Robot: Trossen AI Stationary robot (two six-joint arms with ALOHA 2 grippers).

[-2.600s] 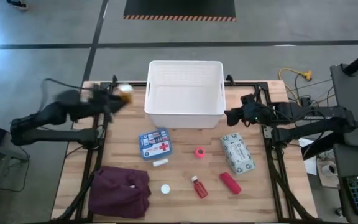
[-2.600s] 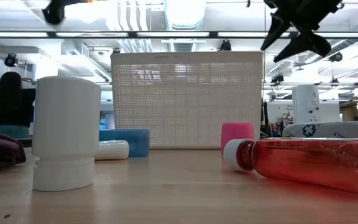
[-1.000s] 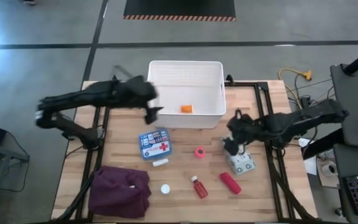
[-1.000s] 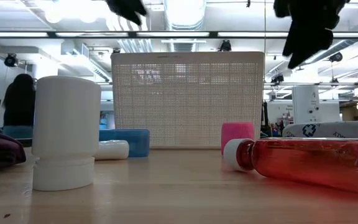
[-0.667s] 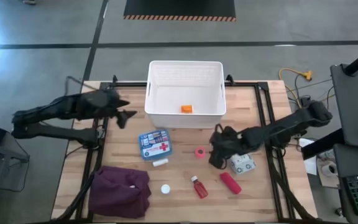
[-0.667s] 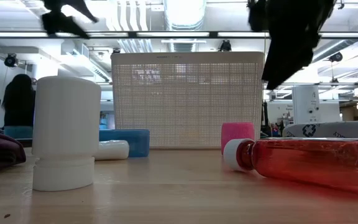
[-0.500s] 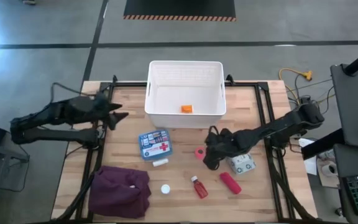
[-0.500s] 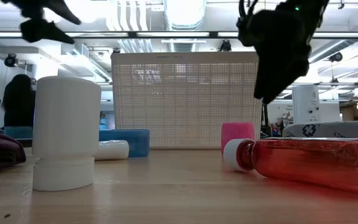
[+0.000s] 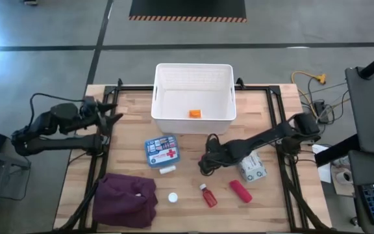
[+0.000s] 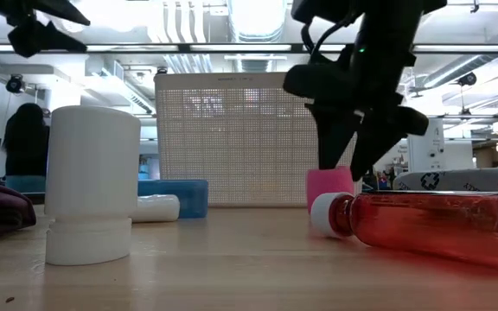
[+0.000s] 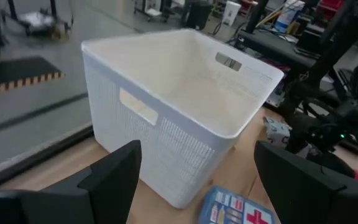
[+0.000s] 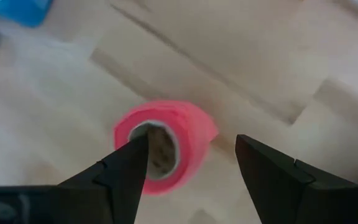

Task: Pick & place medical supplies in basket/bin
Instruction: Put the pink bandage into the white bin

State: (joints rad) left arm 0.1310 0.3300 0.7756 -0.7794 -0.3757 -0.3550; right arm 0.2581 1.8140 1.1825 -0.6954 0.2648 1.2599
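We are in the middle of the pick step for the pink roll (image 12: 164,147), a small roll of tape standing on the table (image 9: 278,195) just in front of the basket (image 9: 193,123). Our right gripper (image 12: 188,163) is down over the roll with its fingers spread. In the right wrist view one finger sits at the roll's hollow core and the other stands clear of its outer side, so the claw straddles one wall of the roll but does not yet pinch it. In the low view the gripper (image 10: 346,142) hangs right above the roll (image 10: 330,188), in front of the basket wall (image 10: 258,142).

Our left gripper (image 9: 112,116) waits beside the basket's left side, near the table edge, with its fingers spread and nothing between them.

The basket already holds one small orange piece (image 9: 195,114). In front of the basket the blue first-aid box (image 9: 162,151), a red bottle (image 9: 208,195), a red tube (image 9: 240,190), the patterned packet (image 9: 252,168) and small white pieces (image 9: 172,197) are not yet collected, so we judge the task to be at an early stage.

Next, we judge, the right claw must settle a little lower, close on the roll's wall, then lift it over the basket rim and let go.
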